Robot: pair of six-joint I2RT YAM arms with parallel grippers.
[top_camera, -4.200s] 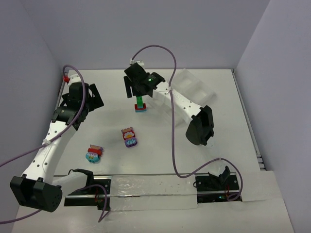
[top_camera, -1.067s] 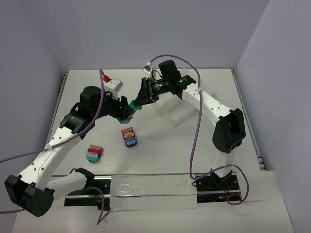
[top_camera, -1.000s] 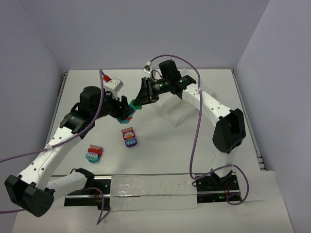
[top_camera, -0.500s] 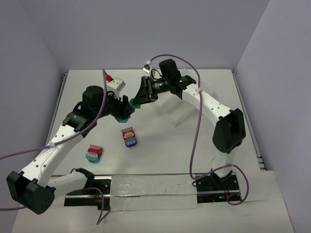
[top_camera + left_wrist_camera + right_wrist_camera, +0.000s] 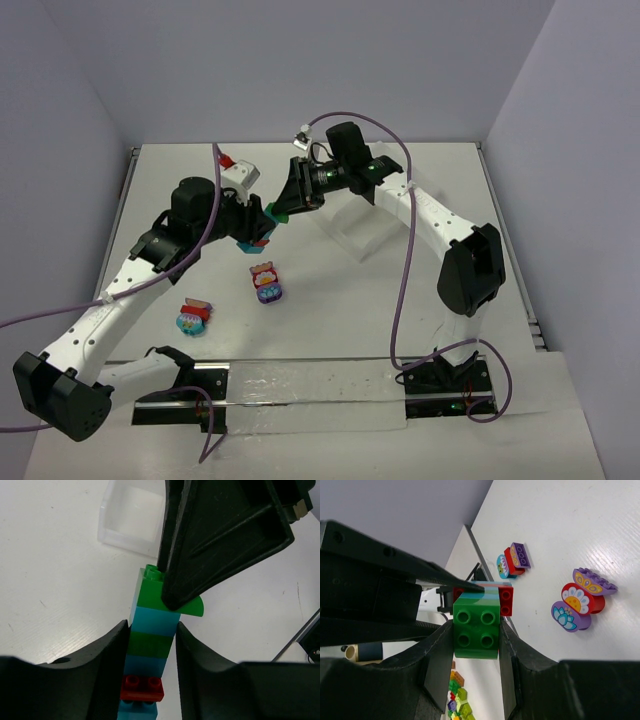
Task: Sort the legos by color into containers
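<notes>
A stack of legos (image 5: 268, 222), teal and green bands with a red brick (image 5: 142, 687) low on it, hangs above the table between both arms. My left gripper (image 5: 152, 645) is shut on the stack's teal and green middle (image 5: 152, 635), a finger against each side. My right gripper (image 5: 476, 645) is shut on the green top brick (image 5: 476, 625). In the top view the left gripper (image 5: 256, 226) and right gripper (image 5: 284, 208) meet tip to tip. The clear tray of containers (image 5: 362, 228) lies just right of them.
Two more clumps lie on the table: a purple, red and pink one (image 5: 267, 282) near the middle and a teal, red and purple one (image 5: 192, 317) further left. In the left wrist view a tray compartment (image 5: 131, 517) sits behind the stack.
My left gripper has closed in from open onto the lower part of the stack and moved a long way toward the right gripper. The right gripper has closed on the stack and lifted it.
</notes>
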